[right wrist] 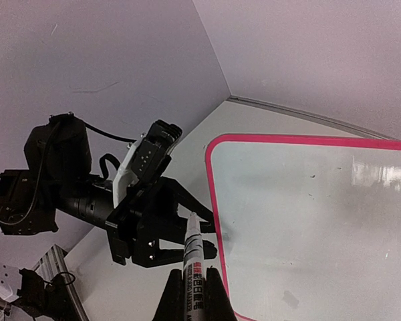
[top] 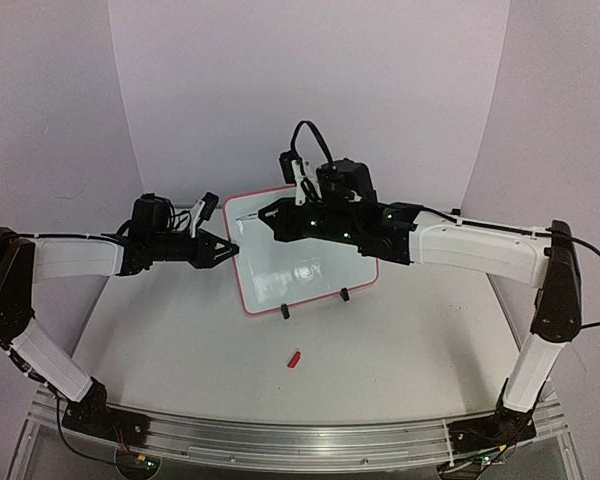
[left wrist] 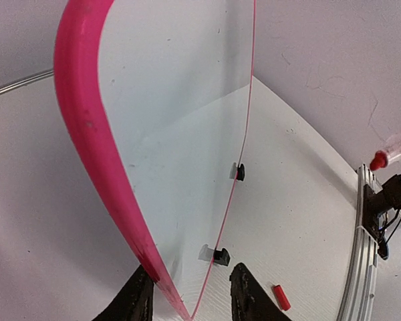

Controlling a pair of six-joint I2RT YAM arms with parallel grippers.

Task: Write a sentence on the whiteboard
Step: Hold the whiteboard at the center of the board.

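The whiteboard (top: 310, 250) (left wrist: 180, 134) (right wrist: 321, 227) leans on its two black feet (top: 284, 311) at mid-table, with a pink rim and a glossy white face. No sentence shows on it. My left gripper (top: 230, 250) (left wrist: 190, 281) straddles the board's left rim. One finger (left wrist: 137, 294) sits against the pink edge, and the other (left wrist: 247, 291) stands off over the face with a gap. My right gripper (top: 270, 213) (right wrist: 192, 287) is shut on a white marker (right wrist: 191, 261) (top: 250, 214). The uncapped tip points at the board's upper left corner, close to the rim.
A small red marker cap (top: 294, 358) (left wrist: 281, 297) lies on the table in front of the board. The aluminium rail (top: 280, 440) runs along the near edge. Curved white backdrop walls close in behind and to both sides.
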